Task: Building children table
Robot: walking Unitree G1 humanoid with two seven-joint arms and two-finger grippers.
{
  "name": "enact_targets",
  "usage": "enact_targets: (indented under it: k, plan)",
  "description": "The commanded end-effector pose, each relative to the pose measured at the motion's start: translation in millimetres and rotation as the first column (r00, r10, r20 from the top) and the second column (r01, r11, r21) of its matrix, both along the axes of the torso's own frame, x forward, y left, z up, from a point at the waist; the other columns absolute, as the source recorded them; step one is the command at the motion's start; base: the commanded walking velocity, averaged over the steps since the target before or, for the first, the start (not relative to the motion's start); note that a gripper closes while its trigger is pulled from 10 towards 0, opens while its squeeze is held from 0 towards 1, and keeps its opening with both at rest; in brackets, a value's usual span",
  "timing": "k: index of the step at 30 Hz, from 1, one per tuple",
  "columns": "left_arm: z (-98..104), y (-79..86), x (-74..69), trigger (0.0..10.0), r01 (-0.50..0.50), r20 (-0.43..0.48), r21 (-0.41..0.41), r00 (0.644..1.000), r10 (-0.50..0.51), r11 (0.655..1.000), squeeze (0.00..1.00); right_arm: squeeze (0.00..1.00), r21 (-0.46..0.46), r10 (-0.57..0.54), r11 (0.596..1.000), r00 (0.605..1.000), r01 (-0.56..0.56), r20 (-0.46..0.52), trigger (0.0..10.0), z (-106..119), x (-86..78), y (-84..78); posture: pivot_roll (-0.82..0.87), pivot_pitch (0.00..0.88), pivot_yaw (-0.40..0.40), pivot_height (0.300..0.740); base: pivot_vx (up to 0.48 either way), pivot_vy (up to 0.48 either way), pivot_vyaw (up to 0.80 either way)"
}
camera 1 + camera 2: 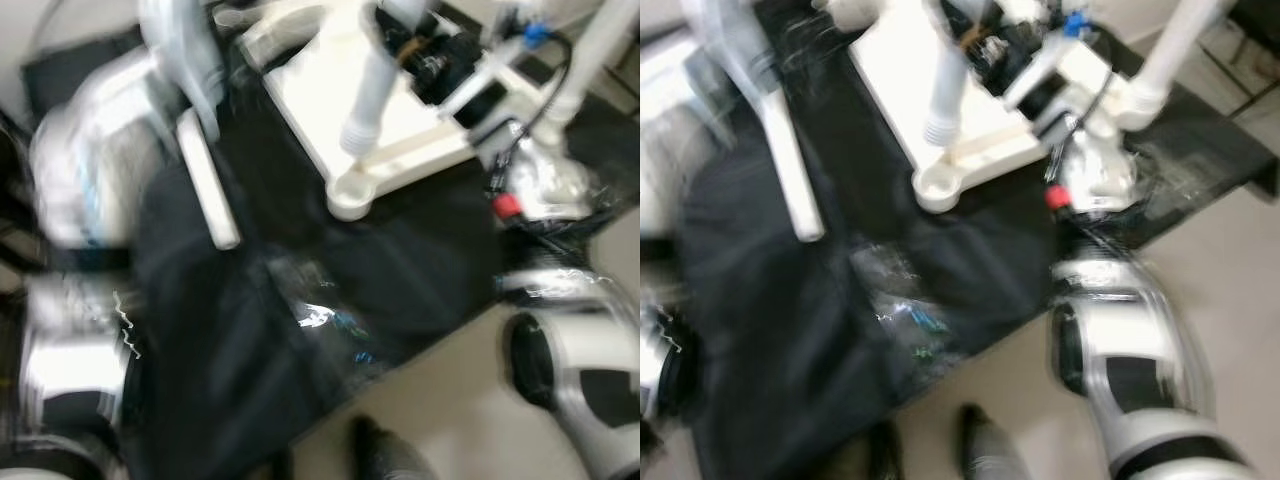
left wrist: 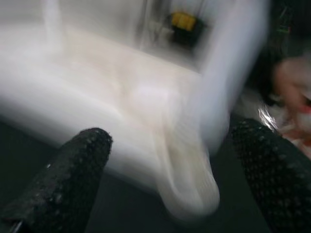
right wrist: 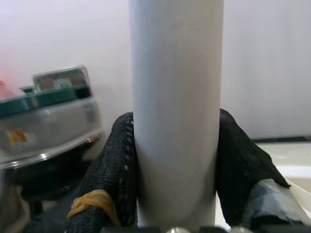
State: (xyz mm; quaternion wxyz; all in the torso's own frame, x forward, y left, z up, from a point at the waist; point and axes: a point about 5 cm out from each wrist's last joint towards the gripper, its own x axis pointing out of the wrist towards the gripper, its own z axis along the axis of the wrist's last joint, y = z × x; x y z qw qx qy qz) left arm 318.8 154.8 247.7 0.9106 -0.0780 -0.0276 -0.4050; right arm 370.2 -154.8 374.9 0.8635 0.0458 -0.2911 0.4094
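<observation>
White plastic is dominating the scene: the tabletop (image 1: 345,95) is lying upside down on a black cloth (image 1: 260,330) spread over a table, and every head view is smeared with motion blur, so fine detail is hard to read. One table leg (image 1: 368,85) is standing upright out of the tabletop near its rounded corner socket (image 1: 350,195), which looks empty; I judge that leg to be at least partly seated. A second leg (image 1: 1175,45) is rising at the far right, and the right gripper (image 3: 172,165) is pinching a white leg (image 3: 176,107) firmly between its two black fingers (image 3: 114,170), pressed against both sides of the tube; whether these are the same leg I cannot tell. Another loose leg (image 1: 208,180) is lying on the cloth well apart from the tabletop, off to the robot's left. The left gripper (image 2: 165,170) is hovering near the tabletop edge with its fingers (image 2: 73,174) spread wide and gripping nothing. A crumpled clear bag (image 1: 330,320) is sitting on the cloth nearer the robot. By my reading, the build is roughly midway: some legs are going in, at least one is waiting, and the table is not yet turned upright.
</observation>
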Motion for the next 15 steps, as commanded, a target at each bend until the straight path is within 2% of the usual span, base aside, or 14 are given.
enact_targets:
  k: [1, 2, 3, 4, 5, 6, 7, 9, 13, 14, 15]
  plan:
    - [23.1, -9.7, -7.6, 10.0, 0.064, 0.088, 0.013, 0.994, -0.065, 0.998, 0.00, 0.00, 0.004, 0.046, 0.999, 0.999, -0.046, 0.011, 10.0, 1.5, -2.4, 7.3, 0.00, 0.338, -0.009, 0.740, 0.000, 0.000, 0.00]
    - [-20.8, -19.3, -48.1, 10.0, 0.124, -0.013, -0.004, 0.992, -0.124, 0.992, 0.00, 0.00, -0.028, 0.098, 0.995, 0.995, -0.098, 0.008, 10.0, -1.6, -3.4, 11.7, 0.01, 0.350, -0.009, 0.740, 0.000, 0.000, 0.00]
    - [-44.0, -31.3, -79.6, 10.0, 0.134, -0.070, -0.054, 0.988, -0.138, 0.989, 0.00, 0.00, -0.129, 0.152, 0.980, 0.988, -0.148, 0.022, 10.0, -6.0, -5.7, 16.8, 0.01, 0.364, -0.007, 0.740, 0.000, 0.000, 0.00]
    - [-44.0, -31.3, -79.6, 10.0, 0.134, -0.070, -0.054, 0.988, -0.138, 0.989, 0.00, 0.00, -0.129, 0.152, 0.980, 0.988, -0.148, 0.022, 10.0, -6.0, -5.7, 16.8, 0.01, 0.364, -0.007, 0.740, 0.000, 0.000, 0.00]
    - [-53.4, -39.6, -89.8, 10.0, 0.097, -0.082, -0.065, 0.991, -0.102, 0.993, 0.00, 0.00, -0.225, 0.181, 0.959, 0.983, -0.170, 0.031, 10.0, -9.3, -7.2, 19.2, 0.00, 0.370, -0.009, 0.740, 0.000, 0.000, 0.00]
    - [-58.6, -43.0, -92.4, 10.0, 0.028, -0.065, -0.063, 0.997, -0.032, 0.998, 0.00, 0.00, -0.308, 0.209, 0.933, 0.977, -0.185, 0.048, 10.0, -10.6, -9.5, 19.5, 0.00, 0.376, -0.011, 0.740, 0.000, 0.000, 0.00]
    - [-58.6, -43.0, -92.4, 10.0, 0.028, -0.065, -0.063, 0.997, -0.032, 0.998, 0.00, 0.00, -0.308, 0.209, 0.933, 0.977, -0.185, 0.048, 10.0, -10.6, -9.5, 19.5, 0.00, 0.376, -0.011, 0.740, 0.000, 0.000, 0.00]
    - [-59.9, -43.0, -89.8, 10.0, -0.067, -0.014, -0.054, 0.998, 0.066, 0.996, 0.00, 0.00, -0.379, 0.233, 0.905, 0.970, -0.191, 0.069, 10.0, -10.0, -12.6, 19.0, 0.00, 0.381, -0.011, 0.740, 0.000, 0.000, 0.00]
    - [-58.7, -43.4, -87.9, 10.0, -0.079, -0.003, -0.068, 0.997, 0.079, 0.994, 0.00, 0.00, -0.388, 0.241, 0.901, 0.968, -0.195, 0.074, 10.0, -9.5, -14.0, 19.3, -0.01, 0.385, -0.014, 0.740, 0.000, 0.000, 0.00]
    - [-49.0, -42.3, -87.3, 10.0, -0.092, 0.029, -0.107, 0.995, 0.096, 0.990, 0.00, 0.00, -0.398, 0.244, 0.897, 0.966, -0.193, 0.082, 10.0, -10.2, -15.9, 20.8, -0.01, 0.385, -0.020, 0.740, 0.000, 0.000, 0.00]
    - [-49.0, -42.3, -87.3, 10.0, -0.092, 0.029, -0.107, 0.995, 0.096, 0.990, 0.00, 0.00, -0.398, 0.244, 0.897, 0.966, -0.193, 0.082, 10.0, -10.2, -15.9, 20.8, -0.01, 0.385, -0.020, 0.740, 0.000, 0.000, 0.00]
